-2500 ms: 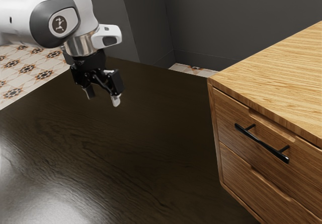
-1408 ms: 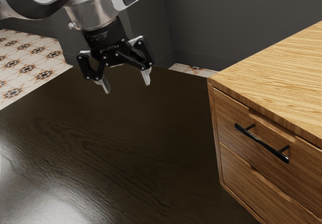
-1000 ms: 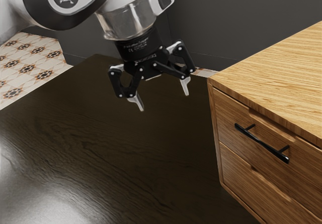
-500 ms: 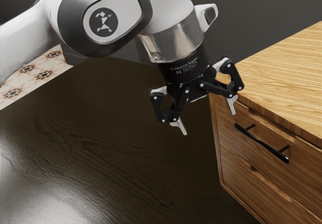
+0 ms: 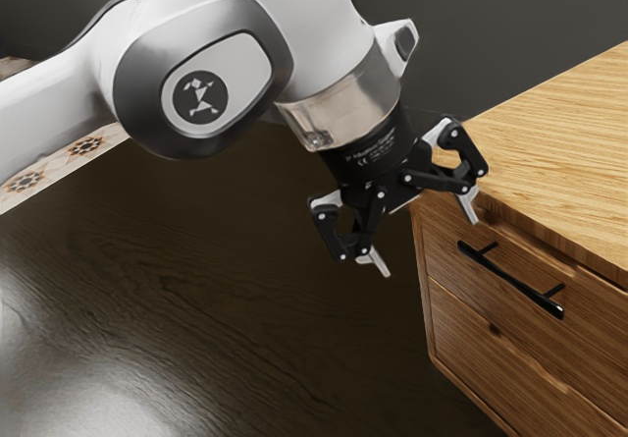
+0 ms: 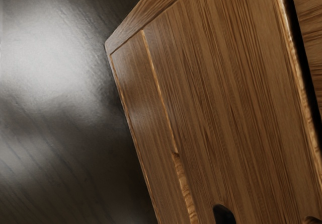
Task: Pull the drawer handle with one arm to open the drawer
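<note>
A light wooden cabinet point(image 5: 559, 152) stands at the exterior view's right, with two drawers in its front. The upper drawer point(image 5: 442, 260) is flush with the cabinet and carries a slim black bar handle point(image 5: 510, 278). My gripper point(image 5: 424, 236) hangs open at the cabinet's near front corner, level with the upper drawer. One fingertip is in front of the upper drawer's top edge and the other is out over the dark surface. The handle lies a short way off toward the exterior view's right, untouched. In the wrist view the drawer front point(image 6: 226, 98) looms close, with a dark handle post point(image 6: 223, 215) at the frame's edge.
The cabinet rests on a wide dark wood surface point(image 5: 177, 319) that stretches to the exterior view's left. The lower drawer point(image 5: 510, 378) sits under the upper one. Patterned floor tiles point(image 5: 59, 157) and a dark wall lie behind the arm.
My arm has swung from the exterior view's upper left down toward the cabinet's corner. The fingers spread apart early on and have stayed open. The drawer has not moved.
</note>
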